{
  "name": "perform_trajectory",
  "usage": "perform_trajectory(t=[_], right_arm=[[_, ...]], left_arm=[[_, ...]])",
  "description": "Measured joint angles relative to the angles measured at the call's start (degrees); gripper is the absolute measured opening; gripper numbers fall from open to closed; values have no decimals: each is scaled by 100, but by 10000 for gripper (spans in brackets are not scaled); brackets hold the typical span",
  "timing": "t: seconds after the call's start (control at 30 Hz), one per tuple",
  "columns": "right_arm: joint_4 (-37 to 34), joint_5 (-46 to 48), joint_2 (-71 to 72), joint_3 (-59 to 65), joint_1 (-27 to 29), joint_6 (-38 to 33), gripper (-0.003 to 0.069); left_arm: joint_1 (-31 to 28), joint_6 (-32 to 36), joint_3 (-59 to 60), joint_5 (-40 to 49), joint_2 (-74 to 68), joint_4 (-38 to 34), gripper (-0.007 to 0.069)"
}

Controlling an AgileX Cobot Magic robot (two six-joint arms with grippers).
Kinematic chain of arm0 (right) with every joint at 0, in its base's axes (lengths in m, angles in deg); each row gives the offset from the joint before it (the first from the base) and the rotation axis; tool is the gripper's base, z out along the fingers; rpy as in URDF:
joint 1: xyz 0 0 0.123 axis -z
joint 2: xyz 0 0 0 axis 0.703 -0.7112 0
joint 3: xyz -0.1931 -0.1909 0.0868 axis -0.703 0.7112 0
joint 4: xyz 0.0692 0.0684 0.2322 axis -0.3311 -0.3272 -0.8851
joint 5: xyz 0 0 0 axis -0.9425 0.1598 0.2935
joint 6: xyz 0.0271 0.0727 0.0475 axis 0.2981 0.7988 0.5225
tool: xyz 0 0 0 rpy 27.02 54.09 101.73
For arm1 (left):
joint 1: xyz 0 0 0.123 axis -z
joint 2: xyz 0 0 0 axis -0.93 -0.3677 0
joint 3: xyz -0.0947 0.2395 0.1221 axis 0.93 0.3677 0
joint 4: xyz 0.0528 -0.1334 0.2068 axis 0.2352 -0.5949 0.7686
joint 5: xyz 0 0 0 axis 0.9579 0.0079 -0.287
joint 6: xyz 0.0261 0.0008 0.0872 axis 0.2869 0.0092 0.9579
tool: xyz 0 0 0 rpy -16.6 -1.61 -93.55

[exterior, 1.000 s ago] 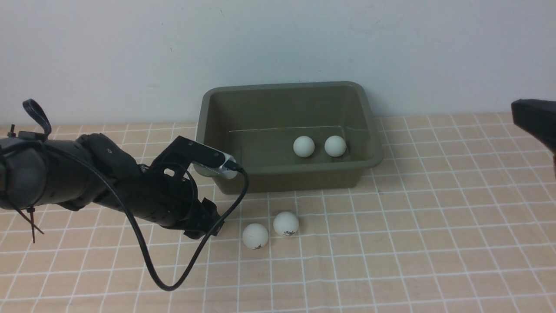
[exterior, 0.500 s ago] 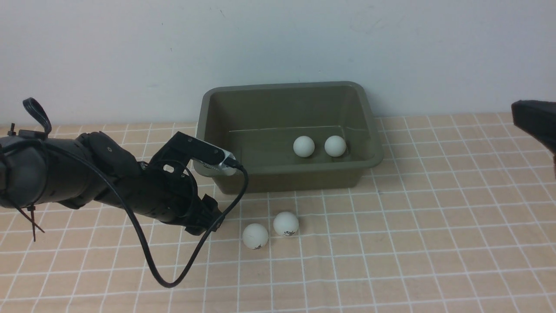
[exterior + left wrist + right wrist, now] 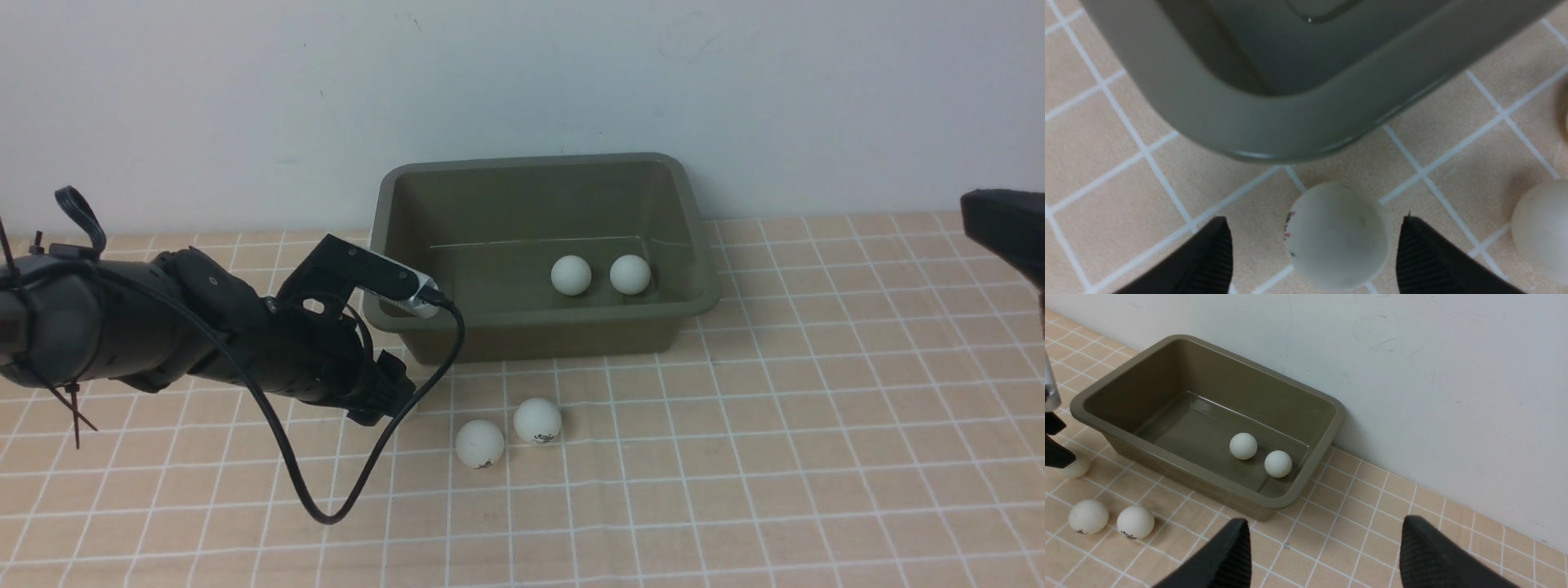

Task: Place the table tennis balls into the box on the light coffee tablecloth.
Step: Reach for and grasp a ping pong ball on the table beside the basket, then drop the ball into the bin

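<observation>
Straddling ball (image 3: 1337,237) beside box (image 3: 1274,122) corner, left end effector (image 3: 1314,222) wide open, gaps both sides; right end effector (image 3: 1325,522) open, empty

Grid-printed light coffee tablecloth (image 3: 816,425) with the box (image 3: 539,333) and three table tennis balls (image 3: 1135,522)

Box (image 3: 539,339): plain olive-green. Table tennis balls (image 3: 571,275) — white; the two in front of the box bear small dark logos. Tablecloth (image 3: 816,449) — light peach-beige, grid of thin white lines.
</observation>
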Motion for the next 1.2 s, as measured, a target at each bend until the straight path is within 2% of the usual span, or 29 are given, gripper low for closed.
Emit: perform_trajectory(t=[0.4,0.47,0.57,0.8,0.97,1.2], right_arm=[[0,-5,0,0,0,0,450],[0,-5,0,0,0,0,450],[0,-5,0,0,0,0,450],[0,-17,0,0,0,0,450],[0,-82,0,0,0,0,450],[0,-90,0,0,0,0,450]], left_arm=[[0,408,0,36,-250,-544,443],[0,476,0,36,-250,-575,419],[0,540,0,74,-250,-595,302],[0,595,-6,670,-134,-606,301],[0,601,-6,1548,493,-604,301],[0,917,-487,1873,1104,-1218,301]])
